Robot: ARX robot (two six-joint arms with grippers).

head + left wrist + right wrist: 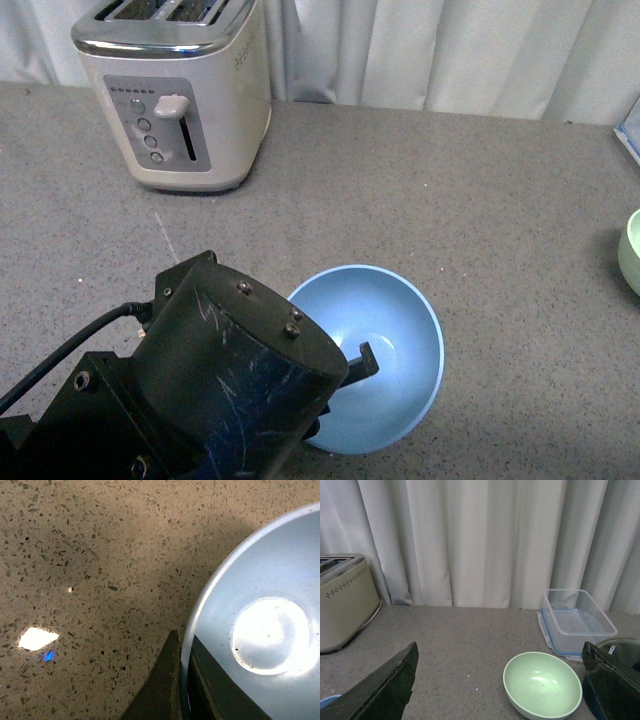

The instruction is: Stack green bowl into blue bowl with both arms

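Note:
The blue bowl (385,340) sits tilted on the grey speckled counter near the front. My left gripper (350,375) is shut on its near-left rim, one finger inside the bowl and one outside. The left wrist view shows the same pinch up close: my left gripper (184,645) clamps the thin rim of the blue bowl (260,580). The green bowl (630,250) stands at the far right edge, cut off by the frame. In the right wrist view the green bowl (542,682) rests upright on the counter, and my right gripper (499,650) hangs open above it, touching nothing.
A cream toaster (175,90) stands at the back left by the curtain. A clear lidless container sits behind the green bowl. A dark round lidded item (625,650) lies beside it.

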